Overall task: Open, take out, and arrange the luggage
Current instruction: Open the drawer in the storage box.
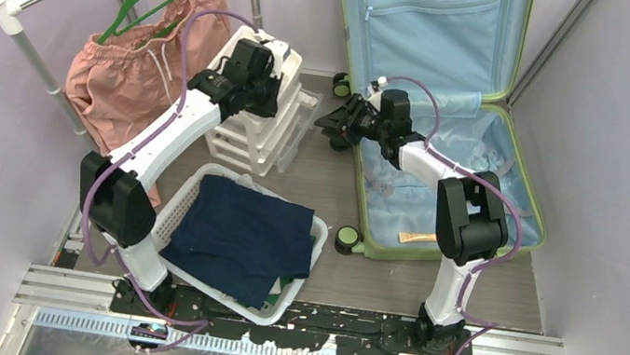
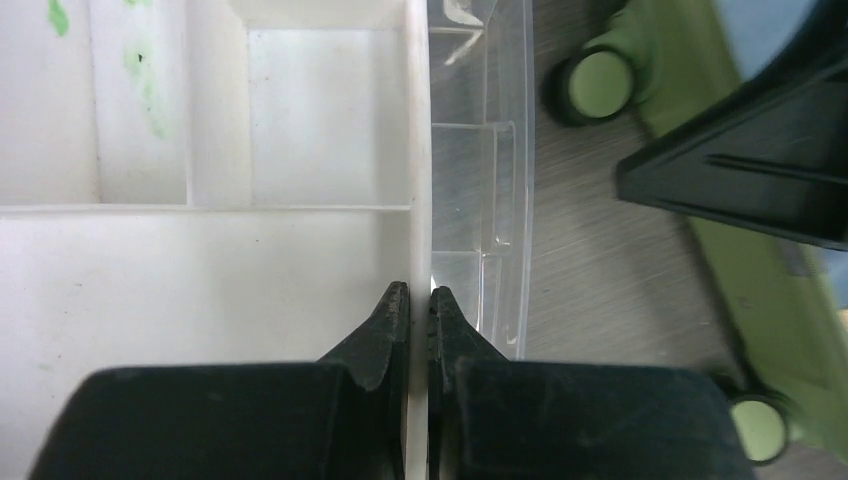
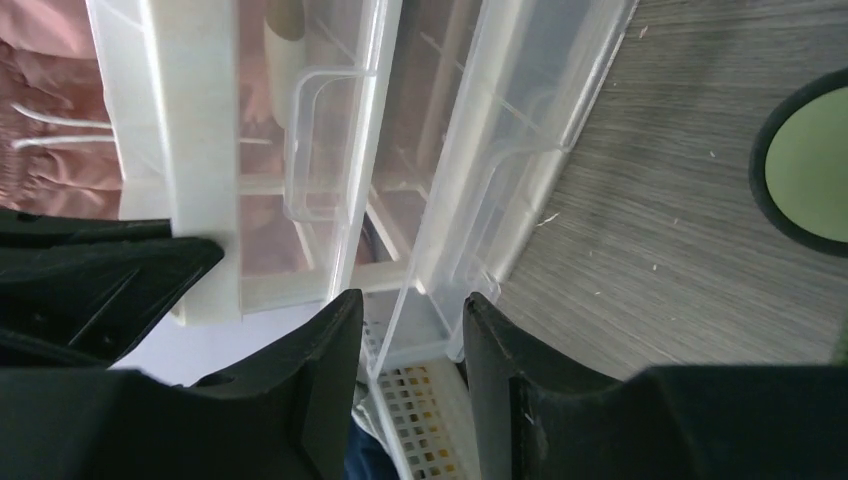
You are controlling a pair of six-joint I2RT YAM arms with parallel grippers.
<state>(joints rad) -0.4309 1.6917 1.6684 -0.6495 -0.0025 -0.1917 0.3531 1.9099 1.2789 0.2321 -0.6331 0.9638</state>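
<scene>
Left fingers (image 2: 385, 330), all but closed, are clamped on a wall of the white stacked plastic drawer unit (image 1: 261, 136); right fingers (image 3: 320, 350) are held half open just short of its clear drawer (image 3: 500, 150). The light-green hard-shell luggage (image 1: 441, 256) is seen open at two o'clock. With an uneven pull, the unit could be toppled.

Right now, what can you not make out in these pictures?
- Light-green hard-shell suitcase: the top view's upper edge cuts off its lid, and the right arm covers part of its blue lining.
- White perforated plastic basket: in the top view, a dark blue garment hides most of what lies under it.
- White stacked drawer unit: the left arm covers its top in the top view. In the right wrist view, the drawers' contents blur behind cloudy fronts.
</scene>
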